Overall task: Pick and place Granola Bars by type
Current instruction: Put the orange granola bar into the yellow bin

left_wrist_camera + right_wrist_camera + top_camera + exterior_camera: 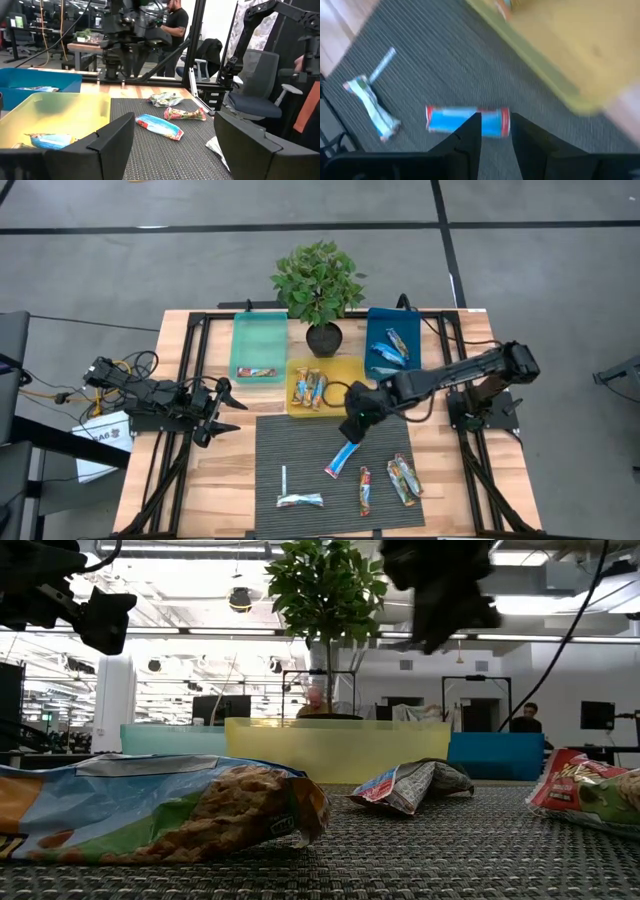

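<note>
1. Nearest the low camera, a light-blue-and-orange granola bar (150, 805) is seen lying on the dark ribbed mat (300, 455), with a crumpled wrapper (410, 785) and a red-and-green bar (590, 790) farther back.
2. The right gripper (495, 125) is held above the mat just in front of the yellow bin (325, 405), over the blue granola bar (467, 120); its fingers are parted narrowly and nothing is gripped.
3. The step in hand is judged to be the approach to that blue bar.
4. Next, a descent and a closing across the bar's width are called for, then a carry to the blue bin (375, 340), where blue bars (392, 348) already lie.
5. The left gripper (222, 410) is parked wide open and empty at the mat's left edge, near the teal bin (258, 330).
</note>
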You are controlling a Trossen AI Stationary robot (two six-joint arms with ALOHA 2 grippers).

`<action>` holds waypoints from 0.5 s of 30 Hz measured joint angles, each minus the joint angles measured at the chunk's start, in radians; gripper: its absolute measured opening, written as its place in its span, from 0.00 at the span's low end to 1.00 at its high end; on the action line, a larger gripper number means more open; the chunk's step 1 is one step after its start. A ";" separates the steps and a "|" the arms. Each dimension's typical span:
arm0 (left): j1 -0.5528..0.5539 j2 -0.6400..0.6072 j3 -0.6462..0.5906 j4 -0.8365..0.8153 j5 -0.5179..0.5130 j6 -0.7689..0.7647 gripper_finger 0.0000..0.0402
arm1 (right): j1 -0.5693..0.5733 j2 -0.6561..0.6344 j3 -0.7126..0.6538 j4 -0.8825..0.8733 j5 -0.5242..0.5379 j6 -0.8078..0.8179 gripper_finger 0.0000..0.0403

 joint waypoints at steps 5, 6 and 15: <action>0.000 0.000 0.000 0.000 0.000 -0.002 0.66 | 0.079 -0.005 0.000 -0.101 -0.004 0.210 0.24; 0.000 0.000 0.000 0.000 0.000 -0.001 0.66 | 0.097 -0.005 0.000 -0.114 -0.012 0.242 0.24; 0.000 0.000 0.000 0.000 0.000 0.001 0.66 | 0.223 0.016 0.000 -0.136 -0.112 0.461 0.24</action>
